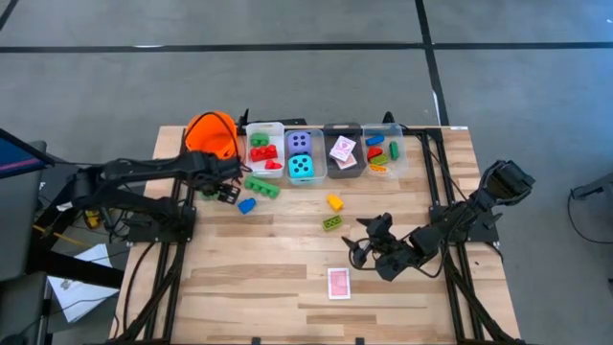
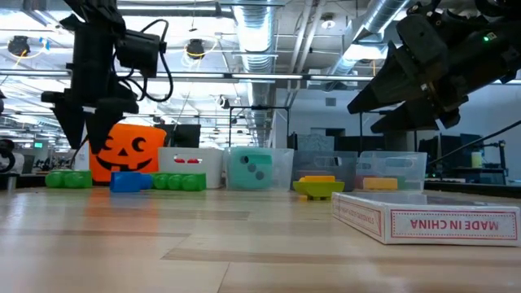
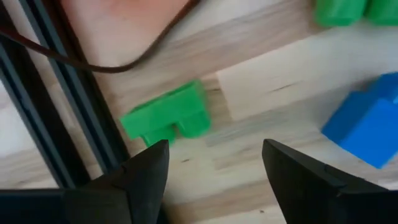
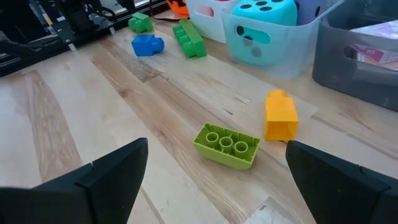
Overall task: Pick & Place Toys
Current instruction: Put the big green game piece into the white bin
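A small green brick point(image 3: 166, 115) lies flat on the table by the left frame rail, just beyond my left gripper point(image 3: 214, 162). That gripper point(image 1: 224, 190) points down over the table and is open, with nothing between its fingers. A blue brick point(image 3: 367, 127) and a long green brick point(image 1: 261, 185) lie to its right. A lime brick point(image 4: 227, 145) and a yellow brick point(image 4: 280, 115) lie mid-table in front of my right gripper point(image 4: 214, 180), which hovers open at the near right point(image 1: 372, 241). A pink-backed card pack point(image 1: 338, 283) lies flat near the front edge.
Along the far edge stand an orange pumpkin bucket point(image 1: 213, 134) and several bins: one with red and green bricks point(image 1: 266, 149), one with a purple and a teal die point(image 1: 301, 156), a dark one with cards point(image 1: 343, 151), one with mixed bricks point(image 1: 381, 151).
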You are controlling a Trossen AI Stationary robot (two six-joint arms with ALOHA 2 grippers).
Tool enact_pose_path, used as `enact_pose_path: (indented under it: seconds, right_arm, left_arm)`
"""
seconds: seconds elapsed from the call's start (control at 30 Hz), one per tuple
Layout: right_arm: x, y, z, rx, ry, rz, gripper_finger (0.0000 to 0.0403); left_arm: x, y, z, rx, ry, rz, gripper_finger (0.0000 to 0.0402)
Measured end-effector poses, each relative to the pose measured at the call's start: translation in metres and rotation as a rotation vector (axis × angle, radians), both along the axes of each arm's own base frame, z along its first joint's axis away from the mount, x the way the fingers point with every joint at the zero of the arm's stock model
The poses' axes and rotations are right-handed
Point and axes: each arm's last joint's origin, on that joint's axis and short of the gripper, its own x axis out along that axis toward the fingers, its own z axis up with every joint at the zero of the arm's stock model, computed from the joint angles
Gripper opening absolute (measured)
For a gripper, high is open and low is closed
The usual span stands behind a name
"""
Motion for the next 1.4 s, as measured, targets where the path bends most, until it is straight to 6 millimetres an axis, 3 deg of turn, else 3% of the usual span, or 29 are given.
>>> enact_pose_path:
  seconds: [0.57, 0.87, 1.17, 1.27, 1.4]
  right_arm:
    - [0.000, 0.000, 0.000, 0.009, 0.007, 0.010, 0.0374]
    - [0.000, 0.000, 0.000, 0.008, 0.008, 0.010, 0.0374]
    - [0.000, 0.000, 0.000, 0.007, 0.008, 0.010, 0.0374]
    - [0.000, 0.000, 0.000, 0.006, 0.009, 0.011, 0.0374]
    - [0.000, 0.000, 0.000, 0.006, 0.009, 0.011, 0.0374]
  left_arm:
    - [0.007, 0.033, -0.038, -0.112, 0.209, -0.134, 0.0250]
    - [0.014, 0.037, -0.059, -0.183, 0.292, -0.192, 0.0250]
    - [0.012, 0.034, -0.065, -0.245, 0.293, -0.209, 0.0249]
    - [0.012, 0.033, -0.065, -0.266, 0.281, -0.210, 0.0233]
    - [0.014, 0.031, -0.066, -0.279, 0.266, -0.216, 0.0180]
